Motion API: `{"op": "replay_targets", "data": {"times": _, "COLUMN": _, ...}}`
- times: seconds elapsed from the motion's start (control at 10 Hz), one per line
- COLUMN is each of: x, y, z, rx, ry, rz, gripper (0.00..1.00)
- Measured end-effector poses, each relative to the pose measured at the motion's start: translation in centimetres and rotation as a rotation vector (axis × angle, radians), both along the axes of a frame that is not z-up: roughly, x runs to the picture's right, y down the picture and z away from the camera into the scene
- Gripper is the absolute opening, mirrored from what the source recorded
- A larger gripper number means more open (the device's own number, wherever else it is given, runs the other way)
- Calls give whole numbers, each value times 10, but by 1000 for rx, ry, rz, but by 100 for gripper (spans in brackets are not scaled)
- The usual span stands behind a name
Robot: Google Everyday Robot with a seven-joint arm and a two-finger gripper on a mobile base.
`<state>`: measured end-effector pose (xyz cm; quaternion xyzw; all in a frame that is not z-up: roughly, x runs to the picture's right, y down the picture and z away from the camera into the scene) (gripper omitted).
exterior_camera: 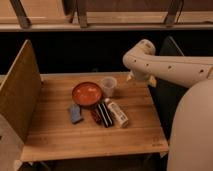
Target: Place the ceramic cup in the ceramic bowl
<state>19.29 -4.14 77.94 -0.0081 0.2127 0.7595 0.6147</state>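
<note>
One each: bowl (pixel 86 94), cup (pixel 108 86), bottle (pixel 118 112), tool (pixel 137 78) above table (pixel 55 140) corner; three small items (pixel 75 113).

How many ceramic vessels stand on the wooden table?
2: the round orange-red ceramic bowl central on the wooden table, and the small pale ceramic cup right of it. None seems hidden. The gripper hangs above the table's far right edge.

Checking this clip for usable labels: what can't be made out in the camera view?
Camera view:
- gripper, over the table's far right edge: mostly hidden under its own arm.
- ceramic cup: inside too blurred to tell contents.
- dark items beside the white bottle: too small to identify.
- robot body: cut off by the right edge.
</note>
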Motion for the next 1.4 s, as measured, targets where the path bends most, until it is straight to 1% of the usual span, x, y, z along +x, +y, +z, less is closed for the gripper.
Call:
{"op": "replay_targets", "data": {"times": 0.2, "x": -12, "y": -13, "z": 12, "rx": 31, "ry": -35, "rz": -21, "gripper": 80}}
{"op": "replay_targets", "data": {"times": 0.3, "x": -19, "y": -18, "z": 21, "rx": 44, "ry": -54, "rz": -26, "gripper": 80}}
{"op": "replay_targets", "data": {"times": 0.4, "x": -24, "y": -20, "z": 28, "rx": 50, "ry": -66, "rz": -28, "gripper": 80}}
{"op": "replay_targets", "data": {"times": 0.5, "x": -32, "y": -20, "z": 39, "rx": 51, "ry": -88, "rz": -33, "gripper": 80}}
{"op": "replay_targets", "data": {"times": 0.8, "x": -57, "y": -15, "z": 63, "rx": 33, "ry": -136, "rz": -49, "gripper": 80}}
{"op": "replay_targets", "data": {"times": 1.0, "x": -81, "y": -15, "z": 81, "rx": 16, "ry": -175, "rz": -65, "gripper": 80}}
{"op": "replay_targets", "data": {"times": 1.2, "x": -95, "y": -14, "z": 100, "rx": -7, "ry": -193, "rz": -86, "gripper": 80}}
{"op": "replay_targets", "data": {"times": 1.3, "x": -100, "y": -13, "z": 114, "rx": -24, "ry": -200, "rz": -75, "gripper": 80}}
{"op": "replay_targets", "data": {"times": 1.4, "x": -100, "y": -10, "z": 124, "rx": -38, "ry": -202, "rz": -55, "gripper": 80}}
